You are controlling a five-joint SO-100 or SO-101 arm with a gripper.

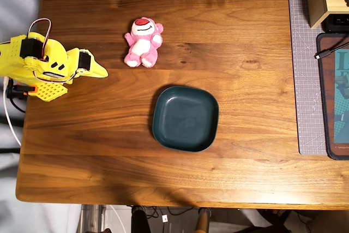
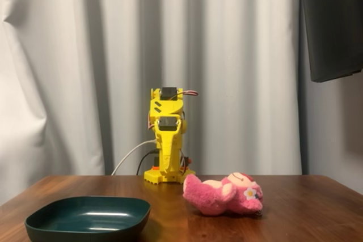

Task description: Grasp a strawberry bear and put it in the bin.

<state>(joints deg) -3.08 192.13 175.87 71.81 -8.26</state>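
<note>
From my station I see a dark walnut-toned wooden table with long plank grain and a soft glare across its top; in the fixed view a pale, pleated curtain hangs behind it from edge to edge; a dark panel hangs at the upper right; in the overhead view a grey gridded cutting mat lies along the table's right side; a dark-edged mat lies partly over it; light is warm and dim.
</note>
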